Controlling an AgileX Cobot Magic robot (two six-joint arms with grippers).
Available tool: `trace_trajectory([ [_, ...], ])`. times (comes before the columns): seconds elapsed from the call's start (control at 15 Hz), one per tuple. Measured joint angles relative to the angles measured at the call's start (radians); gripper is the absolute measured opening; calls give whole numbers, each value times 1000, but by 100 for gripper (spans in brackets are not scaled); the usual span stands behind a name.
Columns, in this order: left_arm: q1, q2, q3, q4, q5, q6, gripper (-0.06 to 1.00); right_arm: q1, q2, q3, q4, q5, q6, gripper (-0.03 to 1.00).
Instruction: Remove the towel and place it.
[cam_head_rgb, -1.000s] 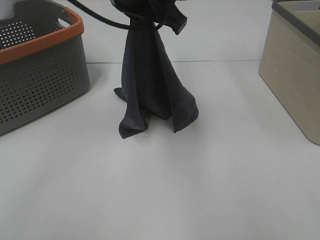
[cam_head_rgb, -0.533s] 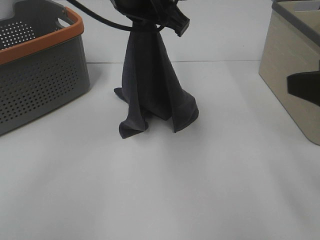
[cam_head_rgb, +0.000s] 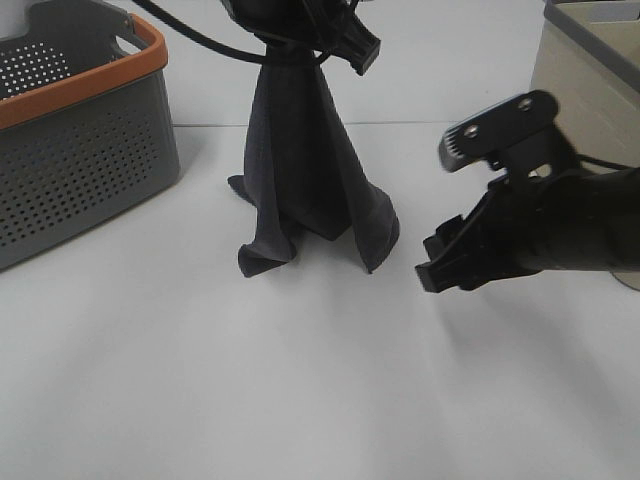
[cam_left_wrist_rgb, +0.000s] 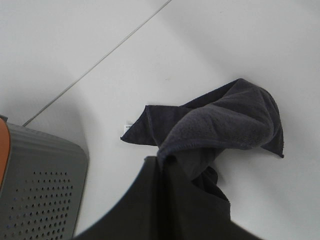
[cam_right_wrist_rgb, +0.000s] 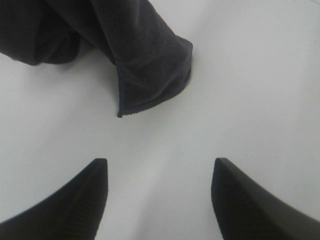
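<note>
The left fingers (cam_head_rgb: 345, 40), upper centre, were clamped on the towel (cam_head_rgb: 305, 170), which hung with its lower folds on the worktop (cam_head_rgb: 300, 380). The step likely required the right fingers (cam_head_rgb: 497, 128), apart at centre right, to pinch the nearest corner squarely. Contents of the basket (cam_head_rgb: 90, 150), upper left, and the bin (cam_head_rgb: 580, 150), upper right, were hidden.

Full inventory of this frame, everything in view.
towel: 1, dark charcoal, hanging mid-table, hem bunched on the surface
basket: 1, grey with orange rim, rear left
bin: 1, beige with grey rim, rear right
table: 1, white, under everything
left fingers: 1 pair, black, shut on the towel's top
right fingers: 1 pair, black, open, beside the towel's right corner, not touching
</note>
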Motion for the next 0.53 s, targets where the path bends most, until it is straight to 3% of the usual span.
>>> trace_trajectory([
  [0.13, 0, 0, 0, 0, 0, 0, 0, 53, 113, -48, -15, -49, 79, 67],
  [0.33, 0, 0, 0, -2, 0, 0, 0, 79, 256, -133, -190, -69, 402, 78],
  [0.4, 0, 0, 0, -2, 0, 0, 0, 79, 313, -163, -405, -95, 645, 79],
  [0.53, 0, 0, 0, -2, 0, 1, 0, 79, 372, -171, -641, -182, 937, 79],
])
